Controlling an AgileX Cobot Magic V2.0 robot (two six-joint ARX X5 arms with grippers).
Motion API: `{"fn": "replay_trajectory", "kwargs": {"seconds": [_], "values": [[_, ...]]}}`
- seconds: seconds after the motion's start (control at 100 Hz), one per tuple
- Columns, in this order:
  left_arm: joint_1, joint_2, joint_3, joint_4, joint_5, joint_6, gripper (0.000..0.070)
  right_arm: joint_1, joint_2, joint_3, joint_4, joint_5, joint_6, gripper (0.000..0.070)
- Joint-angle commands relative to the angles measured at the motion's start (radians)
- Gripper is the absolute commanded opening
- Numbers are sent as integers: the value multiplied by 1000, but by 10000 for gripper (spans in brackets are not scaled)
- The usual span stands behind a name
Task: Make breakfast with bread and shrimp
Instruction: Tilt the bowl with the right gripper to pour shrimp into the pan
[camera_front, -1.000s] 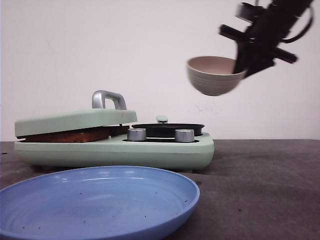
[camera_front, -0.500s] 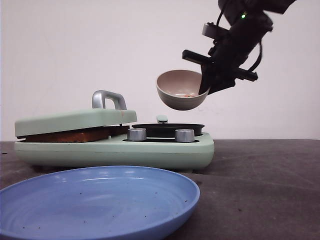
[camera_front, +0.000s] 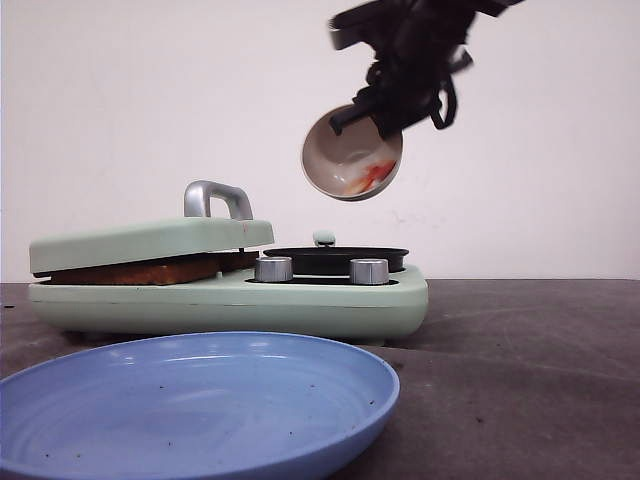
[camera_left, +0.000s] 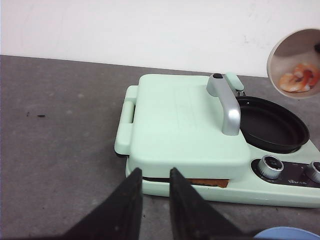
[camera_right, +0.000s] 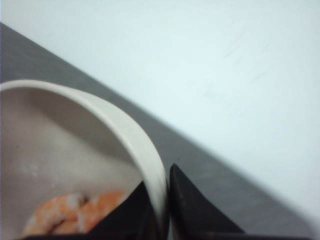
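Note:
My right gripper (camera_front: 392, 98) is shut on the rim of a beige bowl (camera_front: 352, 153) and holds it high above the black round pan (camera_front: 335, 258). The bowl is tipped steeply, its mouth facing the front camera. Orange-pink shrimp (camera_front: 372, 177) lie against its lower inside wall, and they also show in the right wrist view as shrimp (camera_right: 70, 215). The bread (camera_front: 140, 270) shows only as a toasted brown edge under the shut mint lid (camera_front: 150, 240). My left gripper (camera_left: 152, 175) hovers open and empty well back from the press.
The mint-green breakfast maker (camera_front: 330, 305) stands mid-table with a silver lid handle (camera_front: 215, 195) and two metal knobs (camera_front: 273, 268) on its front. A large blue plate (camera_front: 190, 400) lies nearest the camera. A white wall stands behind.
The right arm has carried the bowl left, over the pan, and rolled it from nearly level to steeply tipped, so the shrimp inside now show. The left gripper and press look unchanged.

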Motion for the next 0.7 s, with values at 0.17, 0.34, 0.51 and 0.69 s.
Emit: {"fn": "replay_trajectory", "kwargs": {"seconds": [0.17,0.34,0.51,0.69], "values": [[0,1,0,8,12,-3,34,64,17,16,202,148,-465,0],[0,1,0,8,12,-4,34,90,17,16,241,167,-669,0],[0,1,0,8,12,-15,33,89,23,16,323,164,-797,0],[0,1,0,10,12,-15,33,89,23,16,330,164,-852,0]]}}
